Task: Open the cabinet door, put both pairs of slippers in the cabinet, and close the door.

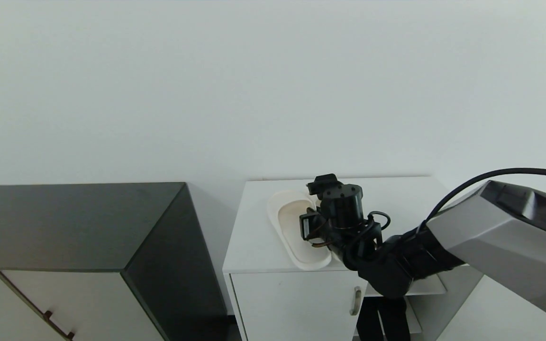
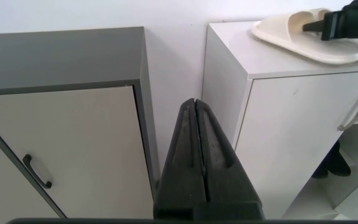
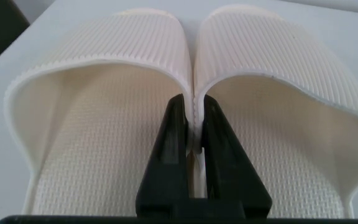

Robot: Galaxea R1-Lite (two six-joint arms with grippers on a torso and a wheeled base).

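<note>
We see the right gripper [image 3: 194, 112] clamped on the two touching inner straps of the cream slippers [image 1: 288, 219] atop the white cabinet [image 1: 254, 241], whose right side stands open. The left gripper [image 2: 196, 107], jaws closed on nothing, hangs low between it and the grey cabinet [image 2: 61, 62] at left.

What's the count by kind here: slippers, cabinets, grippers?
slippers: 4 (2 cream, 2 black)
cabinets: 2 (white cabinet, grey-topped cabinet)
grippers: 2 (left gripper, right gripper)
Total: 8
</note>
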